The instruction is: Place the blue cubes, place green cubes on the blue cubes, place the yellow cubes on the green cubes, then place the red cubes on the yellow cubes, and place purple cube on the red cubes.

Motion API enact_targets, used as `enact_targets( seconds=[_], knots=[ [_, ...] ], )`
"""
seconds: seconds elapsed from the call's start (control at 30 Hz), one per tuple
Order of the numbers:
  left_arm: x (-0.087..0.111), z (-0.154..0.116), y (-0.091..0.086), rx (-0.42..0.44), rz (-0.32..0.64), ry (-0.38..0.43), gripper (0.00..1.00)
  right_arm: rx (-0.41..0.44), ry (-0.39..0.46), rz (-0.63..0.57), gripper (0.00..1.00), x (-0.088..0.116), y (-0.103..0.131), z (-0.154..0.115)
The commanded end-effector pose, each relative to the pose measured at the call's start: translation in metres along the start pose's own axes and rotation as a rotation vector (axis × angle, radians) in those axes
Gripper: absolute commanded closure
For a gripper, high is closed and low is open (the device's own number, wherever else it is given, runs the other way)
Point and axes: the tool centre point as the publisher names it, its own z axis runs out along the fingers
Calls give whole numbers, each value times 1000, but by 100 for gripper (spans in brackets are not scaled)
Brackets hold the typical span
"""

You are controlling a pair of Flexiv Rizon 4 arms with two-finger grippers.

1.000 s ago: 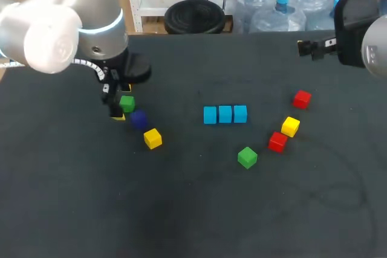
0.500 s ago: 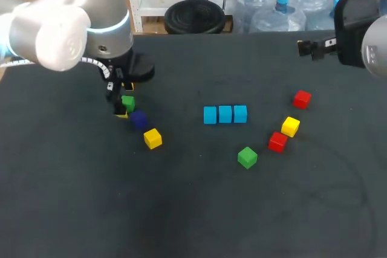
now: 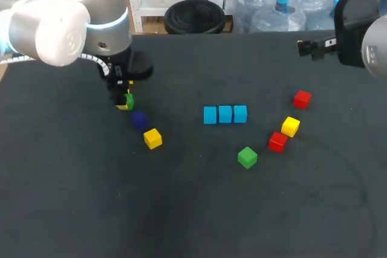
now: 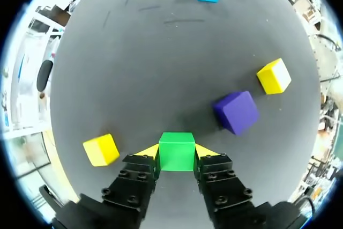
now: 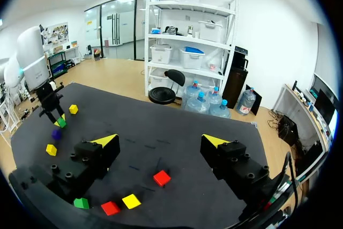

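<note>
Dark tabletop (image 3: 193, 209) under two robot arms. At its left side the left gripper (image 4: 177, 153) pinches a green cube (image 4: 176, 144) between its yellow tips; from the head view only a sliver of that cube shows past the fingers. A purple cube (image 4: 236, 111) and a yellow cube (image 4: 274, 76) lie just ahead. A second yellow cube (image 4: 101, 149) beside the fingers cannot be told from the fingertips in the head view. Three blue cubes (image 3: 225, 114) form a closely spaced row at centre. To their right lie a loose green cube (image 3: 247, 157), a near red cube (image 3: 277, 142), a third yellow cube (image 3: 290, 126) and a far red cube (image 3: 302, 98). The right gripper (image 5: 161, 142) hangs spread wide, holding nothing, at the far right edge.
</note>
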Motion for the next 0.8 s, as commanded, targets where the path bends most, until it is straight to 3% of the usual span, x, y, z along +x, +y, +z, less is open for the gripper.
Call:
enact_targets(
  seconds=[0.03, 0.2, 0.3, 0.57, 0.8],
  knots=[
    [-5, -18, 5, 36, -46, 32, 100, -4, -10, 1, 0, 2, 0, 2],
    [-23, -52, 5, 48, -168, 4, 100, -4, -10, 1, 0, 2, 0, 2],
    [-36, -69, 3, 12, -197, -14, 100, -4, -10, 1, 0, 2, 0, 2],
    [-74, -84, -20, 15, -149, -27, 100, -4, -10, 1, 0, 2, 0, 2],
    [-113, -86, -28, -25, -142, -40, 100, -4, -10, 1, 0, 2, 0, 2]
  ],
)
